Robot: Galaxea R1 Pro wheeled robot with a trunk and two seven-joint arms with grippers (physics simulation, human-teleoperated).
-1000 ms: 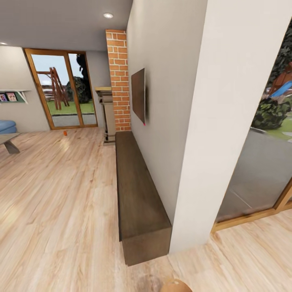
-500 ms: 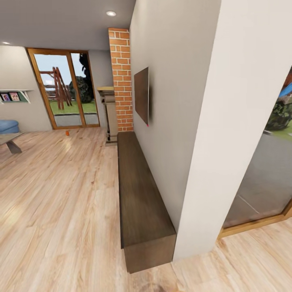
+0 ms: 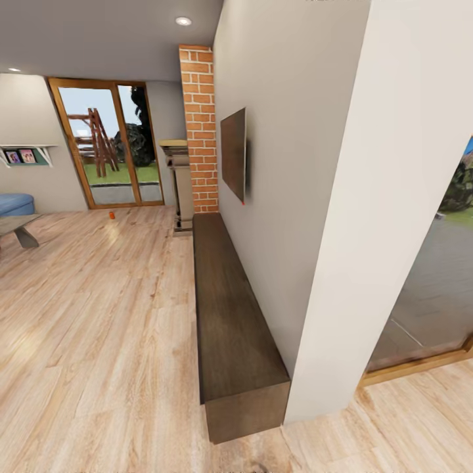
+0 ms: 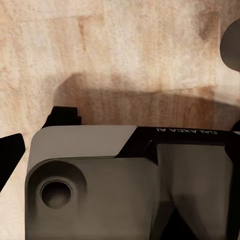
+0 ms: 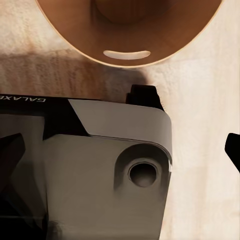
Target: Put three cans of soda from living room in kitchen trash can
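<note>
Fingers: black left and right gripper fingertips show at the side edges of the wrist views, wide apart.
Left wrist view: grey-and-black robot body with "GALAXEA" lettering, above the wood floor, which carries its shadow.
Right wrist view: same kind of grey-and-black body; beyond it the trash can, tan wood-coloured inside, with a slot-shaped handle cutout in its wall. Whether the can is held or standing on the floor, cannot tell.
Head view, far left: wall shelf with small pictures; below it the blue sofa edge and a coffee table corner.
Soda can: one small orange can on the floor, far off, just in front of the glass door. Upright or lying, too small to tell.
Glass door: wood-framed, garden and a wooden frame outside.
Centre: brick column, with a fireplace at its foot.
Wall: dark flat TV mounted on it, long dark wood bench along its base.
Right: white pillar, then another glass door with a wood frame at floor level.
</note>
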